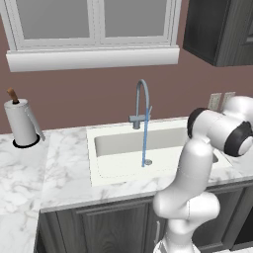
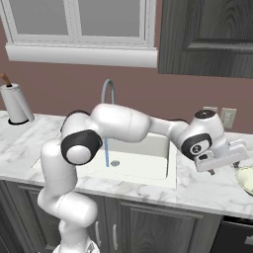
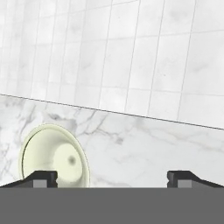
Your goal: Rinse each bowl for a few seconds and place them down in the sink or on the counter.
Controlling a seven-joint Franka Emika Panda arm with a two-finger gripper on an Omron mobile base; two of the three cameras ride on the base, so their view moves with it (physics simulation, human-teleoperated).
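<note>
A pale cream bowl (image 3: 54,155) lies on the white, grey-veined counter (image 3: 144,148), right of the sink (image 1: 148,148), its hollow showing and a dark spot at its centre. The sink is a wide off-white basin set in the counter, with a round metal drain. A thin stream of water (image 1: 146,136) runs from the grey gooseneck faucet (image 1: 142,101) down near the drain.

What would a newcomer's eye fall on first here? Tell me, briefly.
The thin blue stream of water running from the grey faucet into the sink at the middle of the counter. Then the white arm stretched far right, its open claw beside a pale greenish bowl on the marble.
</note>
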